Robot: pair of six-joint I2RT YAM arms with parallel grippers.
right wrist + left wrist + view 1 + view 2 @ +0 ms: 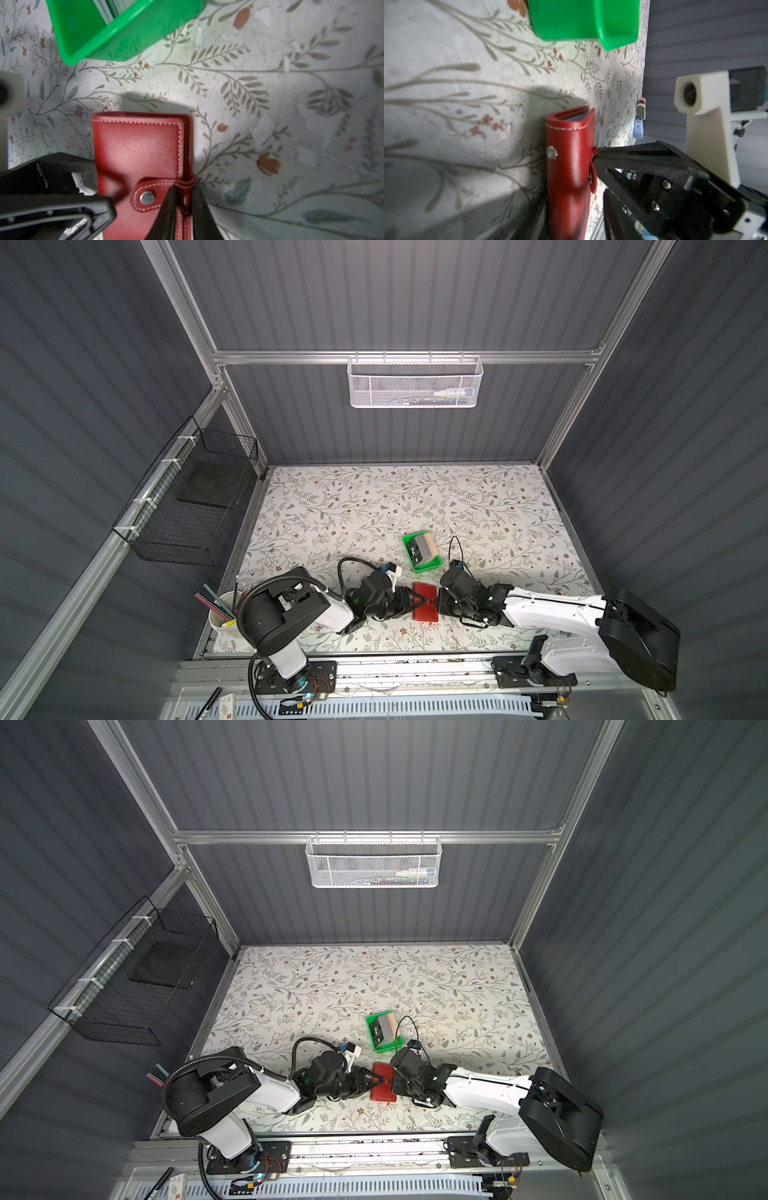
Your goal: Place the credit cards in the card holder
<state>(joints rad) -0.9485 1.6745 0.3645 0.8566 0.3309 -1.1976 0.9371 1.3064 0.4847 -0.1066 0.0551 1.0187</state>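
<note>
Front-left corner of the worktop (332, 510): paper cup (222, 616) with pens in it.

card holder (425, 605) lies flat and closed near the front edge, about mid-width. Its snap tab (153, 197) sits across the cover and wraps round the opening edge.

right gripper (184, 207): jaws are together on the fold of the tab at that edge. One of its fingers (168, 214) is on the cover side, the other outside. It pinches the tab.

left gripper (373, 1080) comes in from the opposite, spine side. Jaws are apart and straddle that edge, with one finger over the cover. The left wrist view shows a sliver of worktop between that finger and the cover, so I can't tell if it actually clamps.

Just behind the holder, toward the back edge: green tray (428, 568), near it but not touching. credit cards (422, 547) stand on edge inside, the black one nearest the left arm's side, grey and tan edges beside it.

Back wall: white mesh basket (413, 381).
</note>
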